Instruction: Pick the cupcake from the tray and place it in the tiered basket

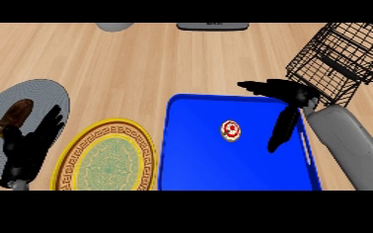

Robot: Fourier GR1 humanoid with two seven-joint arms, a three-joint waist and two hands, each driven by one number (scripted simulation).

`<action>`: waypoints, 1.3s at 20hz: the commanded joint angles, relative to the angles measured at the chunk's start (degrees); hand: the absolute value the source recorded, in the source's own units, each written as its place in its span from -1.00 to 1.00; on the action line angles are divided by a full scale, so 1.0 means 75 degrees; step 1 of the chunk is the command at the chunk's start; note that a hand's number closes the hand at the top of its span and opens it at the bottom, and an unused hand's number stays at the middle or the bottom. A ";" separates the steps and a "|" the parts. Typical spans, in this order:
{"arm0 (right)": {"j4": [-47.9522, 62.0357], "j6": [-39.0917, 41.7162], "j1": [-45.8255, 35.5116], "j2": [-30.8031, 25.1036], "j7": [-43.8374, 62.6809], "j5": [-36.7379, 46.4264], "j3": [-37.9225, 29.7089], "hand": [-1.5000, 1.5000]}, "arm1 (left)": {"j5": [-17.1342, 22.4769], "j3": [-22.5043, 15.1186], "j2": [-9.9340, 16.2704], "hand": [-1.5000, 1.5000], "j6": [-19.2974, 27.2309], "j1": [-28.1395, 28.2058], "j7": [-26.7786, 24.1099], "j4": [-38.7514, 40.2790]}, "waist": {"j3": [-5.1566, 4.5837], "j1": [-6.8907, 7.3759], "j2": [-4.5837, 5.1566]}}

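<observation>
The right hand (287, 96) is seen hovering over the far right part of the flat blue rectangular tray (197, 168), its black fingers spread and straight, the thumb hanging down toward the tray floor; nothing is held in it. The small round cupcake with red-and-white swirled icing (230, 130) is found on the tray, just to the left of the hanging thumb and a little nearer the robot than the palm, apart from the hand. It stands upright, icing up toward the view; being round from above, no long axis is offered, so any approach angle should serve. The open spread is judged as readiness for a grasp not yet made: the fingers are kept wide so the cupcake can be taken between thumb and fingers.

Beyond the hand and to its right, the black wire tiered basket (335, 59) is placed, close enough that a short carry would be needed. Which tier is reachable cannot be told from here.

The left hand (33, 143) is shown low at the view's left edge, open and resting, over the rim of a grey round plate (44, 91) bearing what may be a brown food item (16, 113). Beside it to the right lies a yellow ornate patterned plate (109, 158).
</observation>
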 commanded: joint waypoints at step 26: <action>0.1552 0.0235 0.0388 0.1889 -0.1805 0.2885 -0.1237 -1.00 | -0.0709 0.1301 -0.0498 0.00 -0.1118 -0.0283 0.0138 0.0258 | 0.0000 0.0011 0.0006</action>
